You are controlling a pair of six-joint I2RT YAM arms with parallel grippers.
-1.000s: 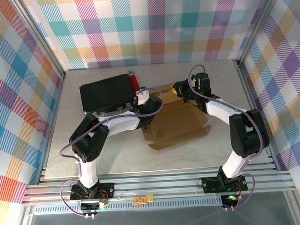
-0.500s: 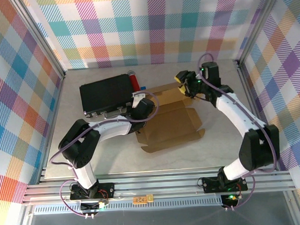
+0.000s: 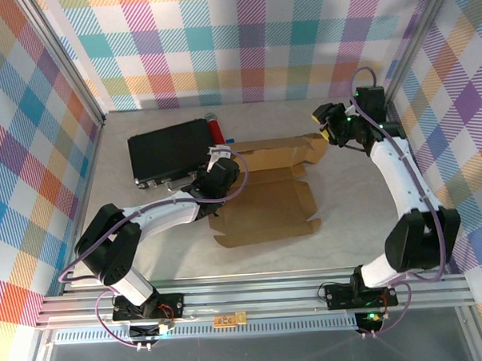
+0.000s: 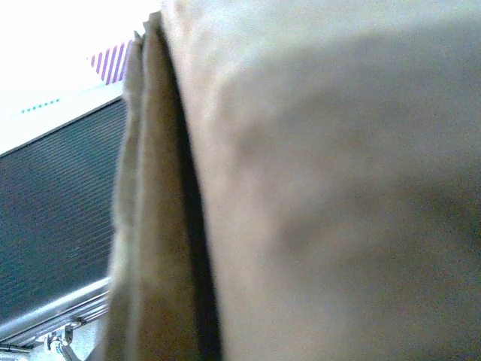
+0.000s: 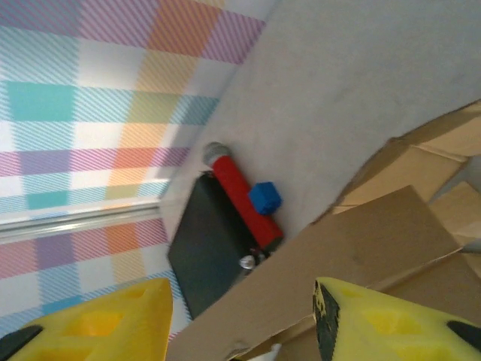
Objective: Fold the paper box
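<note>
Grey table (image 3: 355, 223), plaid walls (image 3: 243, 44), paper box (image 3: 266, 211)

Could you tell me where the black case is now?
In the top view the black case lies far left, a red cylinder along its right edge, left of the paper box.

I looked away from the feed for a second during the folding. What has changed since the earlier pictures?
The right gripper let go of the paper box, opened, and drew back toward the far right corner. The left gripper, shut on the box's left edge, dragged it leftward. The far flap now lies spread out to the right. The black case stayed put.
</note>
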